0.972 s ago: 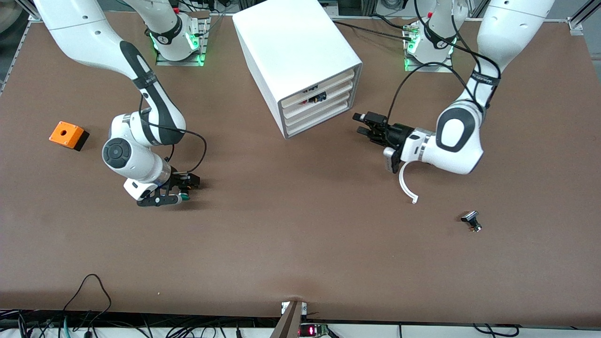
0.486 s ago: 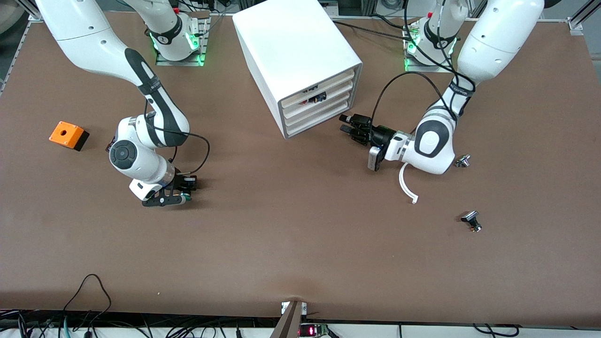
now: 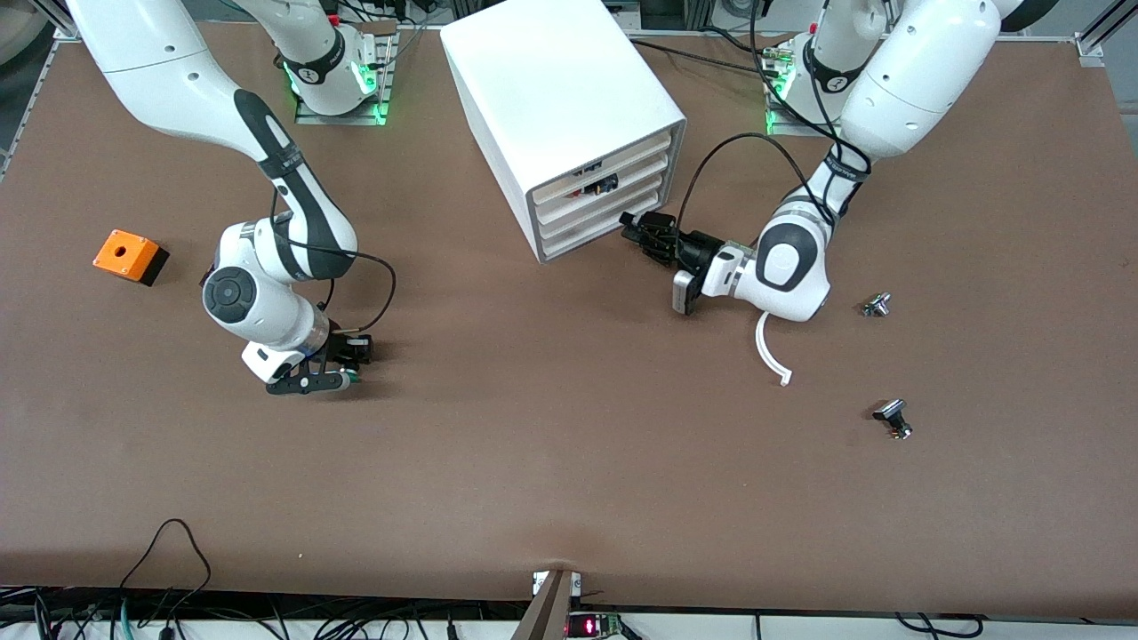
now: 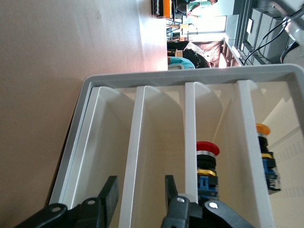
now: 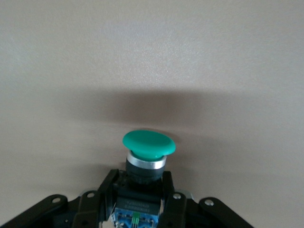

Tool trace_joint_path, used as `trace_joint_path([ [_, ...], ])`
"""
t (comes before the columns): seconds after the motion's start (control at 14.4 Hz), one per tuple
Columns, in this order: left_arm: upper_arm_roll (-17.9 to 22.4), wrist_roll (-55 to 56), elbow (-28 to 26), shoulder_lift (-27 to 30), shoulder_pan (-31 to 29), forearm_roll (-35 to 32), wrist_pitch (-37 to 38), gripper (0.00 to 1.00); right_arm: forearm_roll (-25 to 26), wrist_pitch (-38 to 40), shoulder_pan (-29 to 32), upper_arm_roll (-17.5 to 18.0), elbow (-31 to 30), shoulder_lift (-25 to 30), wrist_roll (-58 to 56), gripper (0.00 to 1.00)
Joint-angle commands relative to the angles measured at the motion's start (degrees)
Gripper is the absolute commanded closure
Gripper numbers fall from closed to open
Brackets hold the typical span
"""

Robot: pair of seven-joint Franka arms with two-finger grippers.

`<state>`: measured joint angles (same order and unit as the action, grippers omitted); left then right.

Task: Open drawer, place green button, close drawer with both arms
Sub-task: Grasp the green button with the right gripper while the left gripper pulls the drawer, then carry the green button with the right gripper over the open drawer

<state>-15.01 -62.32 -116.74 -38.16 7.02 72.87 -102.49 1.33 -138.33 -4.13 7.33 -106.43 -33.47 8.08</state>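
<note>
The white cabinet [image 3: 560, 89] stands at the middle of the table, and its drawer [image 3: 587, 216], third of four alike, is shut. My left gripper [image 3: 631, 224] is open right at the cabinet's front. In the left wrist view its fingers [image 4: 109, 195] stand either side of the drawer's front edge [image 4: 135, 142], not closed on it. My right gripper [image 3: 345, 369] is shut on the button [image 3: 354, 377] and holds it low over the table toward the right arm's end. The right wrist view shows the button's green cap [image 5: 148, 144] sticking out past the fingers [image 5: 168, 190].
An orange cube [image 3: 130, 256] lies near the right arm's end. Two small silver-and-black knobs [image 3: 876, 306] [image 3: 893, 419] and a curved white strip [image 3: 769, 354] lie toward the left arm's end. The upper drawers hold a red-capped button [image 4: 207, 161] and an orange-capped one [image 4: 264, 152].
My left arm has swung its open gripper toward the cabinet until it reached the drawer fronts. My right arm has barely shifted and has just closed on the button.
</note>
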Motion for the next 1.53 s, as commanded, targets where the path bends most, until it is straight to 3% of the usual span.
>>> trace_joint_path([
  [0.0,0.0,-3.2,-0.9,-0.4,1.2,1.7,-2.1,0.55,-0.5,8.4,-2.8,-0.1,6.0,0.8,6.7,1.0],
  [0.35,-0.3,-7.3,-3.1,-1.2,1.4,2.6,-2.1,0.56,-0.7,18.5,-5.8,-0.1,13.7,0.7,16.8,1.0],
  [0.62,-2.0,-8.3,-4.8,-1.3,1.4,4.1,-2.1,0.69,-0.8,28.2,-8.6,-0.1,22.2,0.2,23.4,1.0],
  [0.9,-2.0,-8.7,-5.1,-1.6,1.5,4.6,-2.2,0.71,-0.9,32.6,-11.2,0.0,28.1,0.2,28.1,1.0],
  [1.04,-2.0,-8.7,-5.5,-1.6,1.8,4.6,-2.2,0.71,-3.5,33.7,-12.2,-0.1,30.3,0.2,30.1,1.0],
  [1.18,-2.0,-8.7,-5.5,-1.7,1.9,4.6,-2.2,0.78,-4.3,34.9,-12.7,-0.1,32.6,0.2,31.8,1.0],
  [1.32,-2.0,-8.7,-5.5,-1.7,1.9,4.6,-2.2,1.0,-4.4,36.0,-13.6,-0.1,34.9,0.2,34.1,1.0],
  [1.46,-2.0,-8.2,-5.3,-1.6,1.6,4.6,-2.2,1.0,-4.4,37.1,-15.1,-0.1,37.2,0.2,38.0,1.0],
])
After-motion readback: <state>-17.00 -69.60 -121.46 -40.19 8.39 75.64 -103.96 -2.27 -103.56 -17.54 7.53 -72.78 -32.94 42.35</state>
